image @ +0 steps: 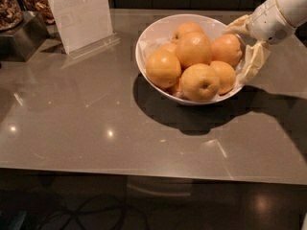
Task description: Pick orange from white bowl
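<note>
Hand (236,54) poised at right rim of white bowl (140,56), cream fingers (254,61) spread wide, open and gripping nothing. Orange (226,49) lying at right side of bowl, just beside hand, roughly between the two fingers, touching neighbouring oranges (163,68) in the pile. Paler fruit (200,83) with dark navel dimple at front of pile. Crinkled white paper (151,44) lining visible inside left wall. Bowl standing on glossy grey surface (86,123); clear sign stand (79,16) at back left, well apart.

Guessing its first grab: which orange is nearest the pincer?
The rightmost orange, at the right rim of the white bowl, beside the open pincer; others lie farther left.
</note>
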`<state>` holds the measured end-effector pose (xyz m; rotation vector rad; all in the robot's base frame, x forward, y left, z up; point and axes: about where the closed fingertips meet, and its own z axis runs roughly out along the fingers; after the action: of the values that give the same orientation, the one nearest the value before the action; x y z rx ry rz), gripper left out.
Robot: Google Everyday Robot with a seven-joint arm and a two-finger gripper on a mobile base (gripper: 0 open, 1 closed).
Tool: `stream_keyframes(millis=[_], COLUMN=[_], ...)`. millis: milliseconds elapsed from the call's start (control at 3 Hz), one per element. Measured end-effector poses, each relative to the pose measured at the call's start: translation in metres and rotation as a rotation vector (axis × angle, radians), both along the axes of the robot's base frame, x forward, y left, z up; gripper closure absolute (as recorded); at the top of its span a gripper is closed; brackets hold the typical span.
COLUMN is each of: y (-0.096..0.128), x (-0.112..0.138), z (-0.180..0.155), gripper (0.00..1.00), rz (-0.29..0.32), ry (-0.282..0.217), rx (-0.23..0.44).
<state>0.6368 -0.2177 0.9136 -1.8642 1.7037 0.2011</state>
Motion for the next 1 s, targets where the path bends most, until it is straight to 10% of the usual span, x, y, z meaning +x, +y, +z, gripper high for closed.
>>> stream_keyframes(millis=[667,1000], y=[0.0008,0.0010], x=[0.0014,0.0070], z=[0.0028,0.0066], gripper=[0.65,0.52], rz=[-0.001,-0.002], ry=[0.000,0.017], rx=[-0.010,-0.042])
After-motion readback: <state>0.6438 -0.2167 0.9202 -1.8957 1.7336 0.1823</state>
